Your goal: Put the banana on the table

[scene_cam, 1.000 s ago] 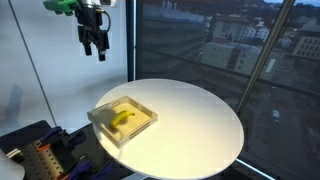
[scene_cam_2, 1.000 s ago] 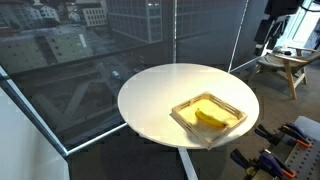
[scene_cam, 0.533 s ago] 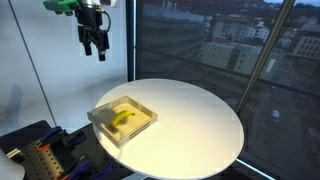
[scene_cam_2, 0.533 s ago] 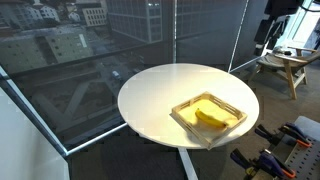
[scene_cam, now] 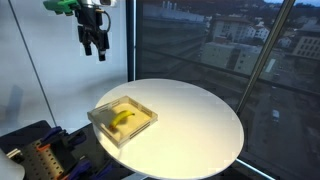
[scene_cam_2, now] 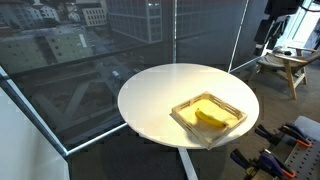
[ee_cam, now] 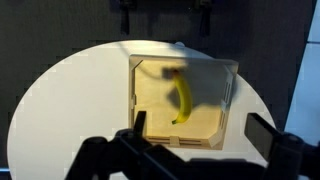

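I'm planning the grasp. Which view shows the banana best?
The wrist view: it looks straight down on the banana, showing its whole curve lying inside the tray. In both exterior views the banana is small, seen at a slant and over the tray's walls.

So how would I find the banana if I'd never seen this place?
Look for the big round white table. Near one edge of it sits a shallow square beige tray. Inside lies the banana: small, curved and bright yellow with darker tips, and it is the only thing in the tray.
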